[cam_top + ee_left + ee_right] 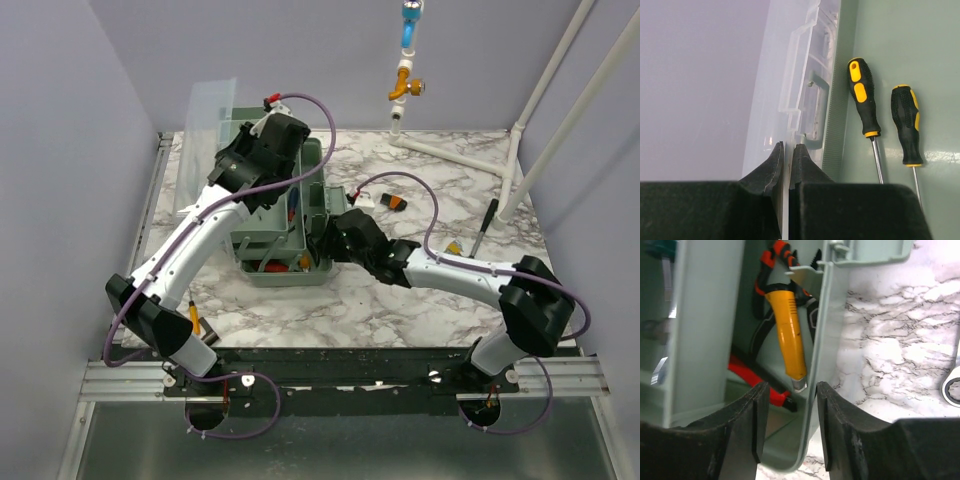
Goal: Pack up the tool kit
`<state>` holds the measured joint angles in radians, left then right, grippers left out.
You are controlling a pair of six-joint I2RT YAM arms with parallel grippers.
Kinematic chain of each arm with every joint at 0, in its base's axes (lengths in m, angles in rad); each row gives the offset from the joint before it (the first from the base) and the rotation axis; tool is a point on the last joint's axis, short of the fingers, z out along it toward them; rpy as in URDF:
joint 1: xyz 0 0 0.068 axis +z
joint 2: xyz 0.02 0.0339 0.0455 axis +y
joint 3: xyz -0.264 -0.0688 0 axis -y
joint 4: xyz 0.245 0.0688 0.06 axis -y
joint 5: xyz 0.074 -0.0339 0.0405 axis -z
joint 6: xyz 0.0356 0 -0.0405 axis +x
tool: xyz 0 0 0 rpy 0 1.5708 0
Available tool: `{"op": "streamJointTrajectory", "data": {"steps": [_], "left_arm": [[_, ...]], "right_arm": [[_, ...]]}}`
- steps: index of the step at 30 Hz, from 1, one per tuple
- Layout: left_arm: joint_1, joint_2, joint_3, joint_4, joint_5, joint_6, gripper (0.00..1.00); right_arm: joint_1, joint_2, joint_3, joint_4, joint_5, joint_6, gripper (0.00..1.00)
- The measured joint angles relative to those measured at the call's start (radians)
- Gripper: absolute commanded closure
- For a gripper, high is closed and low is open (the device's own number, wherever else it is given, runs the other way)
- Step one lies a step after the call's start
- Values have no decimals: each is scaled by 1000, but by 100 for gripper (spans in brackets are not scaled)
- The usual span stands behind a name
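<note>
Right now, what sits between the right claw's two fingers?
The green toolbox's side wall, with a yellow tool's tip just inside it; right wrist view.

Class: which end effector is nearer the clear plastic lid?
Left. The left end effector is shut on the edge of the clear plastic lid; the right end effector straddles the opposite wall of the green plastic tool box.

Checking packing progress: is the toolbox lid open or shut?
Open. The clear lid stands raised off the toolbox, left gripper pinching its edge.
</note>
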<state>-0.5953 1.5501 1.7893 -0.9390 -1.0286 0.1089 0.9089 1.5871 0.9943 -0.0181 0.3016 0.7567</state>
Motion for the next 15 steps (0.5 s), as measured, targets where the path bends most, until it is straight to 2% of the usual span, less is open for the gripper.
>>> {"op": "streamJointTrajectory", "data": {"steps": [8,9,11,15], "left_arm": [[-91,6,-145,200,-135,111,100],[-103,6,-151,213,-148,113,98],[-124,8,-163,235,-167,117,87],[-172,29,-194,312,-220,143,80]], "right_arm": [[6,-111,-24,18,15,-1,44],[6,-123,-35,16,27,-2,44],[6,-154,-61,8,62,-5,43],[6,-214,-84,-24,152,-21,42]]}}
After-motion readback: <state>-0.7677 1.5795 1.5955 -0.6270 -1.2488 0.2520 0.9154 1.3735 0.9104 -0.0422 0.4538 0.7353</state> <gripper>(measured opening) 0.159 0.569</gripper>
